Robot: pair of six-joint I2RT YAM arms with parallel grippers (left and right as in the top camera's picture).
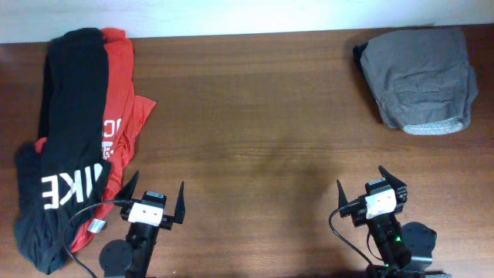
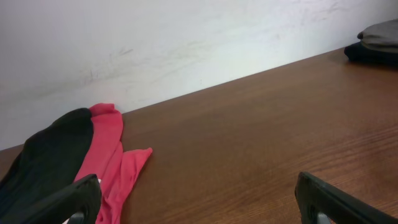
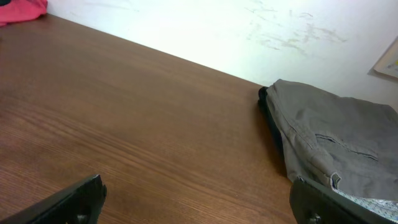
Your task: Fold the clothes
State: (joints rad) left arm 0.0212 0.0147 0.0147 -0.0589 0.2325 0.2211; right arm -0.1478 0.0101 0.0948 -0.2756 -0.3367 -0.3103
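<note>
Looking down on a brown table [image 1: 255, 116] with both arms parked at the near edge. Got the black tee [image 1: 65, 116] crumpled in a long strip down the left side, running from the far edge almost to the near one, white "IKE" lettering showing toward the bottom. Lying partly over the red tee [image 1: 123, 85], poking out along its right side with a bit of white print visible. Not folded yet, either one. Got the left gripper [image 1: 157, 185] just beside the near end of that heap, fingers spread wide, pinching nothing. Same deal with the right gripper [image 1: 360, 177]: spread wide, nothing between the fingers, only bare wood ahead. Way over at the far right corner, spotted a grey garment [image 1: 421, 73] folded into a block, ribbed hem on its near side, well apart from both grippers and the tees.
</note>
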